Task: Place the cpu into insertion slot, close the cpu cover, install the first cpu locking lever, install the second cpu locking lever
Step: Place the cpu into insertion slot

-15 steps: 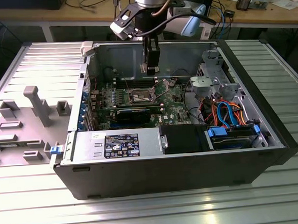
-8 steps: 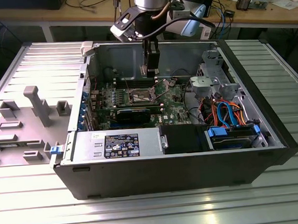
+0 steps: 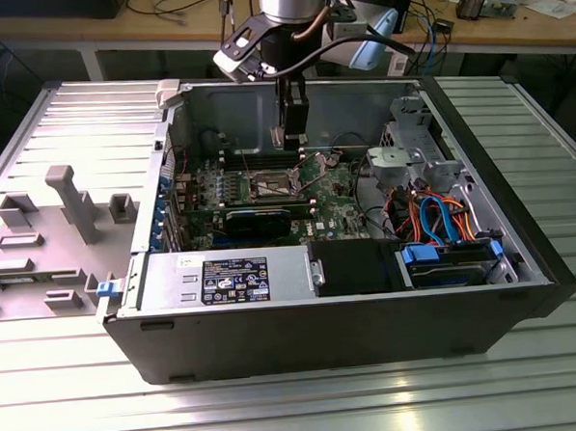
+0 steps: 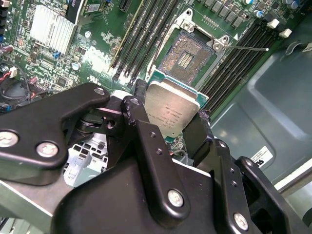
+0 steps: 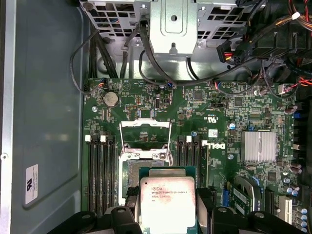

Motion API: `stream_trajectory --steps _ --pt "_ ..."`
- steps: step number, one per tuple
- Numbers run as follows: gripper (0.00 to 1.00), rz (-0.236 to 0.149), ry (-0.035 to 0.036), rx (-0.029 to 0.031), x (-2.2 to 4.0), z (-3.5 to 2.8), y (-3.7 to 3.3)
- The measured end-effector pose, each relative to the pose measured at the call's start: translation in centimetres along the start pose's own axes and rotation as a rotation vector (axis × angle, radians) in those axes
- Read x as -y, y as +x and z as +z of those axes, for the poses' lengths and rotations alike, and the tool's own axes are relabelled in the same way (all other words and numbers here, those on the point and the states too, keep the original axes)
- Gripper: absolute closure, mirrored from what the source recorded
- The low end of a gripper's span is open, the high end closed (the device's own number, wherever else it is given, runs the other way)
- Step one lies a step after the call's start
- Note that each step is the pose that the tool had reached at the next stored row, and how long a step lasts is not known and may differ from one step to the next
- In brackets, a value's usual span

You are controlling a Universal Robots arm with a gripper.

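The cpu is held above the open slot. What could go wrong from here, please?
1. The fingers hold the cpu only by two edges above the insertion slot; a slip or tilt could damage its contacts.
2. The open cpu cover stands close by; the cpu might catch it.

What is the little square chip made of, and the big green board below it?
The cpu: its top looks like dull silvery metal that catches the light softly, sitting on a thin green base. The green board: probably stiff, slightly glossy circuit-board laminate, dotted with shiny solder points and small parts. The look alone cannot settle its exact material.
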State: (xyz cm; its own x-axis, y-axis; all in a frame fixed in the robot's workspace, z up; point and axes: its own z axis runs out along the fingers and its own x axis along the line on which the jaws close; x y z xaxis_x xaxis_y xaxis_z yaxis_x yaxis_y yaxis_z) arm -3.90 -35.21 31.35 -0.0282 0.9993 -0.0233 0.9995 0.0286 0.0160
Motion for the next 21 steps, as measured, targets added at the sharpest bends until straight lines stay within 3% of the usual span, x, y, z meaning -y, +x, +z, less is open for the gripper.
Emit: stream_trajectory --steps 3,21 --pt "0.45 0.0 0.0 0.0 0.01 0.37 0.01" --pt "0.45 0.0 -0.0001 0.0 0.01 0.8 0.02"
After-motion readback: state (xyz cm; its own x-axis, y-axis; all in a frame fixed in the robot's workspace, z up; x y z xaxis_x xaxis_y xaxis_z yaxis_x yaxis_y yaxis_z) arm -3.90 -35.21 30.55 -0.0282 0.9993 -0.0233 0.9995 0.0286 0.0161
